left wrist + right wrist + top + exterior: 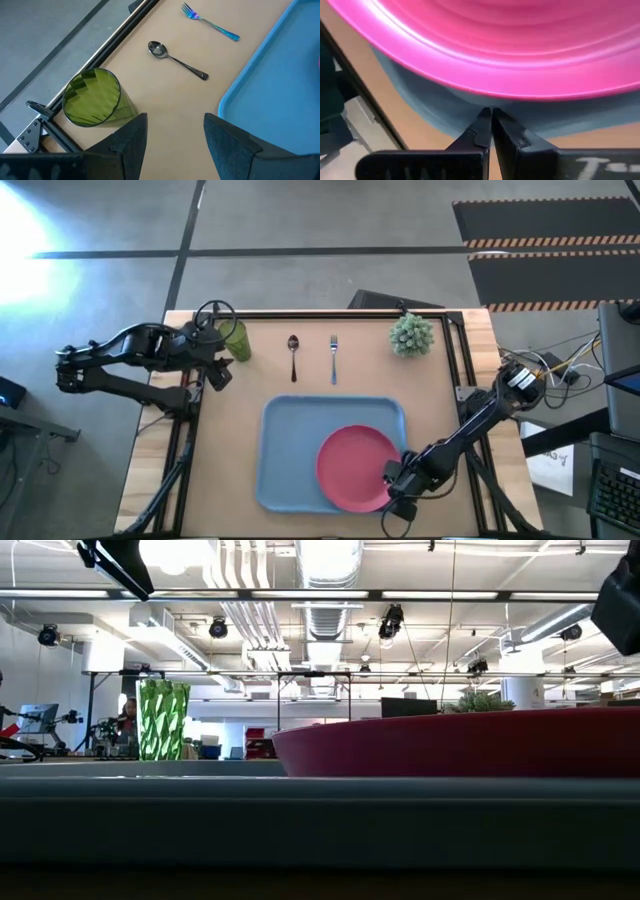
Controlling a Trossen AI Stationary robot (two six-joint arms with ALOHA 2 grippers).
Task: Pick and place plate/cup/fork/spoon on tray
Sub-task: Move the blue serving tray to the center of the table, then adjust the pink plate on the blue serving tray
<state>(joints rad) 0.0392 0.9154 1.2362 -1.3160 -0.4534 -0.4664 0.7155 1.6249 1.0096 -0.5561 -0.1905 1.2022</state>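
Your plate (357, 468) sits in the tray's (290, 450) lower-right corner, overlapping the rim there; the right gripper (398, 480), fingers shut and empty, is just beside its edge. Your left gripper (215, 370) hangs open beside the cup (236, 338), upper left, not lined up to grab it. Spoon (293, 356) and fork (333, 358) lie parallel above the tray, long axes up-down, heads toward the frame's top

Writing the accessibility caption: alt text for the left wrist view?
The left gripper, jaws open, is close by an upright green cup on the tan table. Beyond lie a spoon and fork, beside the blue tray.
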